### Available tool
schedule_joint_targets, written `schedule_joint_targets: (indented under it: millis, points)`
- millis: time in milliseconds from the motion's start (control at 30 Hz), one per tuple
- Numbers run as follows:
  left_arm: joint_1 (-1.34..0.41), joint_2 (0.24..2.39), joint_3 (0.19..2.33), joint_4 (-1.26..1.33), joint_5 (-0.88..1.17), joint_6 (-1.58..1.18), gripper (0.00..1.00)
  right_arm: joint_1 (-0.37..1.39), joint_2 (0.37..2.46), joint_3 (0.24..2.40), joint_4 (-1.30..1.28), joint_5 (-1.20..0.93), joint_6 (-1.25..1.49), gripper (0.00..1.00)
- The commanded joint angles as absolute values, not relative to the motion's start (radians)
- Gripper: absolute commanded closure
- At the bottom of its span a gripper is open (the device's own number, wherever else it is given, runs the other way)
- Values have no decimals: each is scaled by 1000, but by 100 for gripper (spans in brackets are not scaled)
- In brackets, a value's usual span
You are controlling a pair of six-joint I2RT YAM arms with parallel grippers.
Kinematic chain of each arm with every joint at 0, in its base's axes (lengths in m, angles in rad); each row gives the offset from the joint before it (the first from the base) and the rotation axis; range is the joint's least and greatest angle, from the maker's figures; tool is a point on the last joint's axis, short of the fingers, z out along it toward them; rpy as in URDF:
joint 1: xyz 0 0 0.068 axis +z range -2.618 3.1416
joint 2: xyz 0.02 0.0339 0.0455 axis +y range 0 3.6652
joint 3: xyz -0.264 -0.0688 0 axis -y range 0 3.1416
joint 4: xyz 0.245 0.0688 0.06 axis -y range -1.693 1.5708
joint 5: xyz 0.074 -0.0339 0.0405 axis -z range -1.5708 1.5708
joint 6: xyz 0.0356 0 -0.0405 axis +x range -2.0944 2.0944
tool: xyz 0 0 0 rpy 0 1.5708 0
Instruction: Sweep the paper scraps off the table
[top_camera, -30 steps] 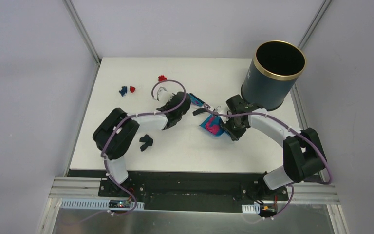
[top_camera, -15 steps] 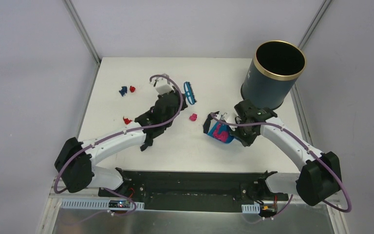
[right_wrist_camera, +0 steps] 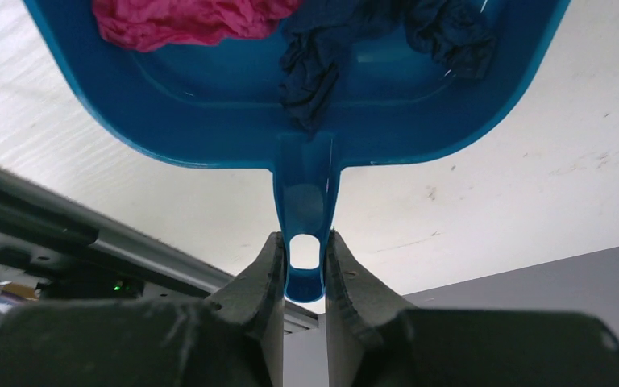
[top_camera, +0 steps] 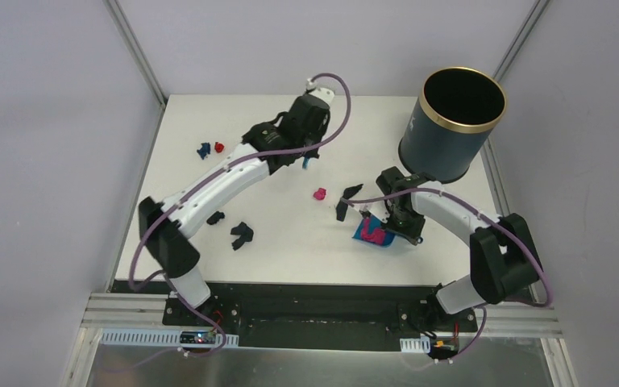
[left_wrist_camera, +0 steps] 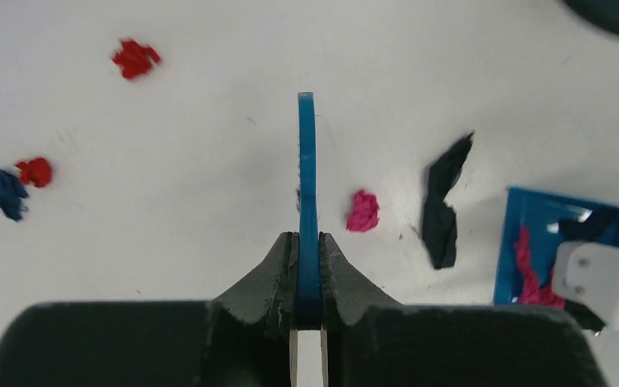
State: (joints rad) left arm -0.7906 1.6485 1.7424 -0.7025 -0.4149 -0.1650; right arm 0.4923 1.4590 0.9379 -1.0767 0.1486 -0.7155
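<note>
My left gripper [top_camera: 305, 151] [left_wrist_camera: 307, 242] is shut on the blue hand brush [left_wrist_camera: 306, 161], held edge-on above the white table [top_camera: 177, 121] at the far centre. A pink scrap [top_camera: 319, 194] [left_wrist_camera: 363, 211] lies just right of the brush. A red scrap [top_camera: 218, 147] [left_wrist_camera: 34, 171] and a dark blue scrap [top_camera: 203, 150] [left_wrist_camera: 4, 193] lie at the far left. Another red scrap [left_wrist_camera: 135, 58] shows in the left wrist view. My right gripper [top_camera: 403, 219] [right_wrist_camera: 305, 250] is shut on the handle of the blue dustpan [top_camera: 375, 235] [right_wrist_camera: 209, 113], which holds pink [right_wrist_camera: 177, 20] and dark blue scraps [right_wrist_camera: 330, 48].
A tall dark bin [top_camera: 451, 121] with a gold rim stands at the far right. Dark pieces lie left of the dustpan [top_camera: 346, 201] [left_wrist_camera: 443, 201] and at the near left [top_camera: 242, 234]. The black strip [top_camera: 306, 294] runs along the front edge.
My left arm has lifted the brush higher above the table. My right gripper has drawn the dustpan a little nearer and to the right.
</note>
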Motion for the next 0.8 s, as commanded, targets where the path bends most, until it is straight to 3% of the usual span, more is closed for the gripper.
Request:
schedule_joint_targets:
  millis: [0,333,767]
  points:
    - [-749,1761,1777,-886,-213,-189,100,484,1549,1014,-976,225,-732,100]
    - [-702,2025,1995,-986,-71,-163,100,482,1751,1173,-993,198,-640,100]
    - [-690,2111,1952,-745,207,-340,100,519,1819,1207,-974,178,-640,100]
